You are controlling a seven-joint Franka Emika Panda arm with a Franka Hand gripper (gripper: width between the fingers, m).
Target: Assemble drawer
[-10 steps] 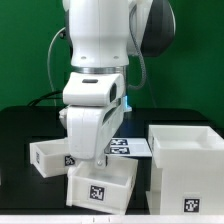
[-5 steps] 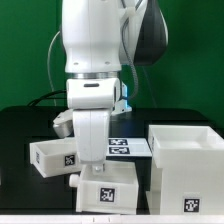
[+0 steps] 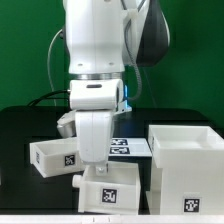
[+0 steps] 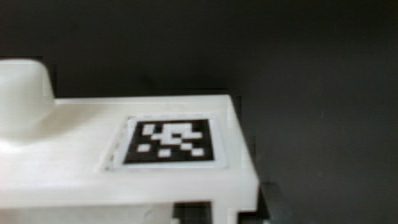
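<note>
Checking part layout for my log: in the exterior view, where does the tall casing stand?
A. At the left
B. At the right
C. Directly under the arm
B: the casing stands at the exterior view's right, while the left tray and the front tray both lie to its left.

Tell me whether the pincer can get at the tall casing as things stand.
Probably yes, once it lifts: the pincer is down at the near tray, and the casing beside it stands open-topped with nothing over it.
</note>
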